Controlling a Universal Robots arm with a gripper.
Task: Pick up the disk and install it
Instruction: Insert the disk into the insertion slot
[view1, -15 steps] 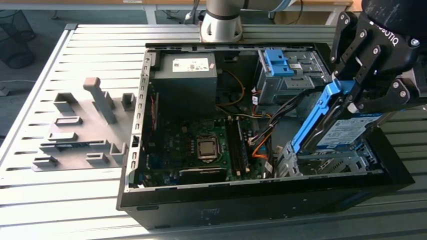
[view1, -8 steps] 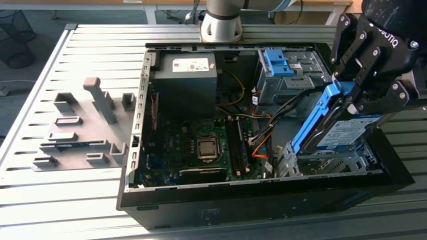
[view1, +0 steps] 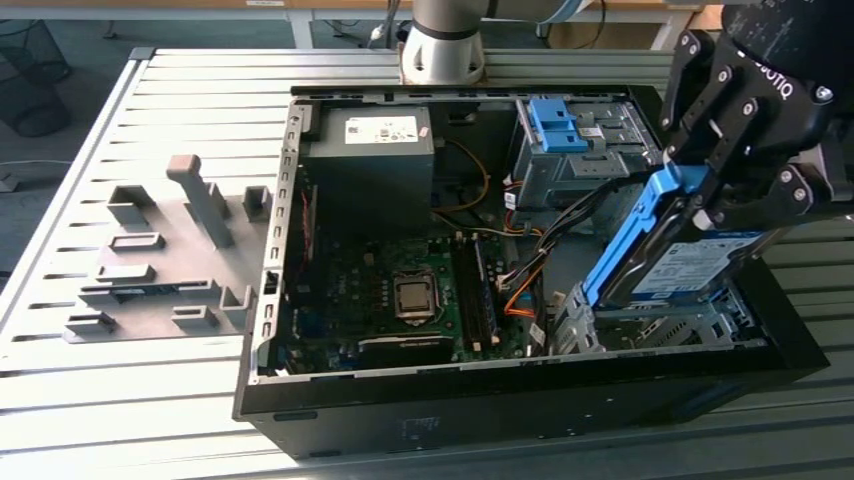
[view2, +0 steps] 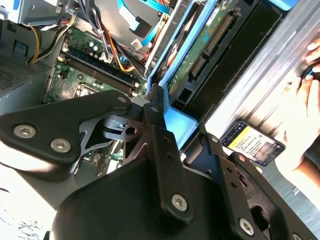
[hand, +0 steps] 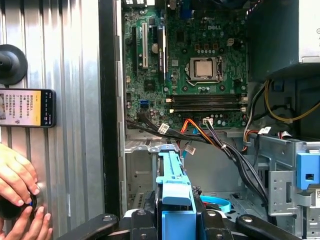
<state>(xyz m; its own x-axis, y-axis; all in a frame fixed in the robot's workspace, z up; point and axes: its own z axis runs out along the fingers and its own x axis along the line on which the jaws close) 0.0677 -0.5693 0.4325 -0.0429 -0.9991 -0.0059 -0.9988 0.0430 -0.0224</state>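
Exterior view: gripper (view1: 694, 195) is clamping the disk (view1: 683, 268) by its blue carrier, holding it tilted on edge over the drive cage (view1: 641, 325) at the exterior view's right. Pickup is looking done; install is in hand. Lower edge is possibly touching the cage, hard to tell. Seating is calling for squaring carrier to cage, clear of cables (view1: 574, 212).

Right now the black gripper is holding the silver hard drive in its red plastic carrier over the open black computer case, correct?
No: the plastic carrier is blue, not red, as the exterior view shows. The black gripper holds the silver hard drive over the open black computer case.
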